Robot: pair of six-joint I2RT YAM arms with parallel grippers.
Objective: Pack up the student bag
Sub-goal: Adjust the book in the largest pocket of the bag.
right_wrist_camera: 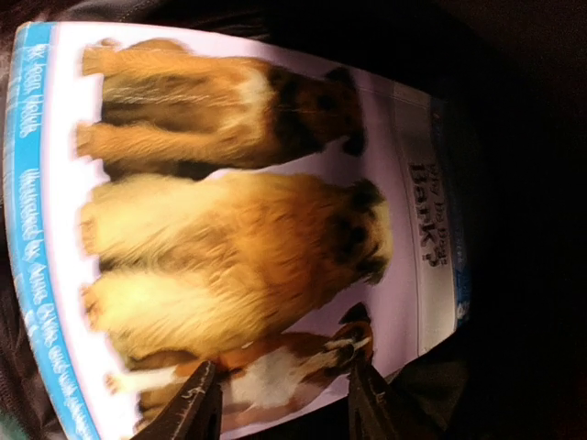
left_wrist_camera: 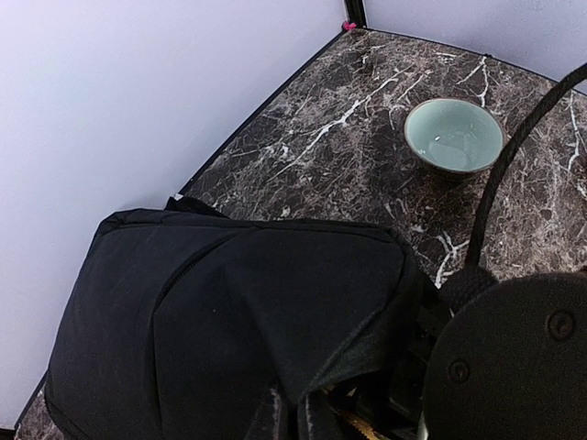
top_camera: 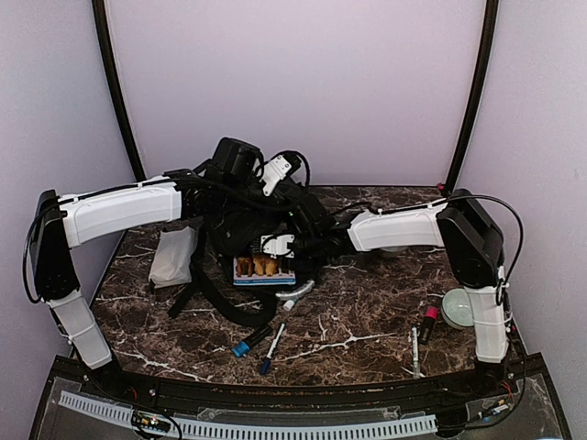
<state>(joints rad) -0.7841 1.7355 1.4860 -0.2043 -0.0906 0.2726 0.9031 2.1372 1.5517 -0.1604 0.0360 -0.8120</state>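
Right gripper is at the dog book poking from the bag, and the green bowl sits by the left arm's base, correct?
Not quite. The green bowl sits by the right arm's base, as the top external view shows. The right gripper is at the dog book poking from the bag.

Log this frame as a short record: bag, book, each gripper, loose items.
backpack: black, back centre, fabric lifted at the top
book: dog picture cover, at the backpack's opening, dark fabric around it
left gripper: appears pinched on backpack fabric
right gripper: open, fingers spread over the book's lower edge
loose items: markers in front, bowl at right
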